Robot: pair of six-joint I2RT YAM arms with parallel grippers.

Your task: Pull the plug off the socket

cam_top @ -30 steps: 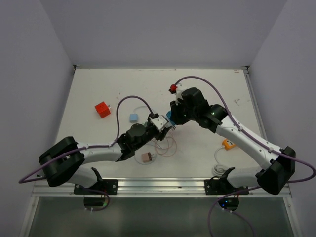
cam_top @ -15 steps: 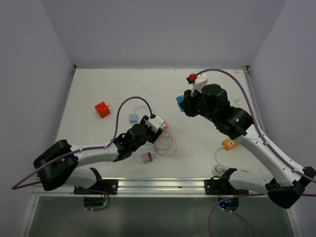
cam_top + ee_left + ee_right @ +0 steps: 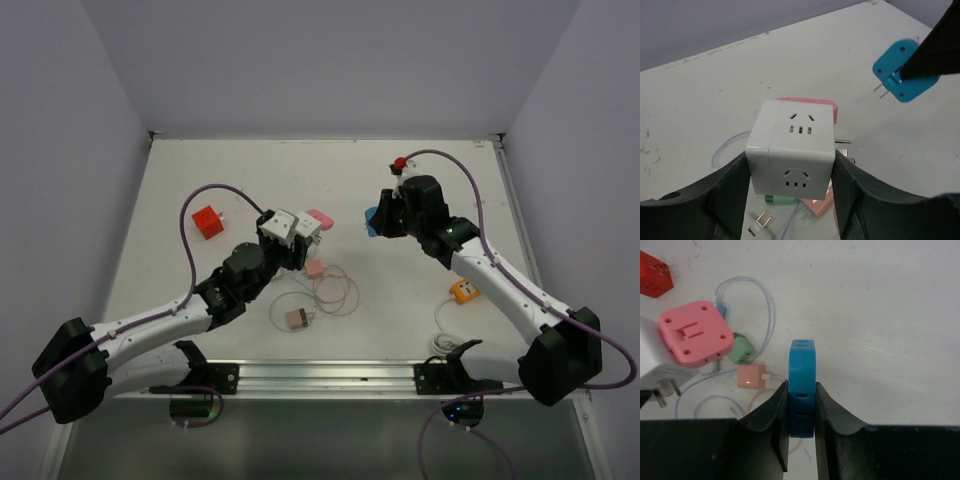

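We see the left fingers (image 3: 847,185) closed on 2 opposite sides of the white socket cube (image 3: 792,150), holding it above the counter (image 3: 240,165). A pink plug (image 3: 696,332) sits on the far face of this cube. The right fingers (image 3: 777,407) pinch the blue plug (image 3: 802,370) by its flat sides. It is well apart from the cube, its 2 prongs free in the air.

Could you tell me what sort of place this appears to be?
Probably a robotics lab bench: a white table enclosed by plain walls, arms bolted to a rail, loose plugs scattered.
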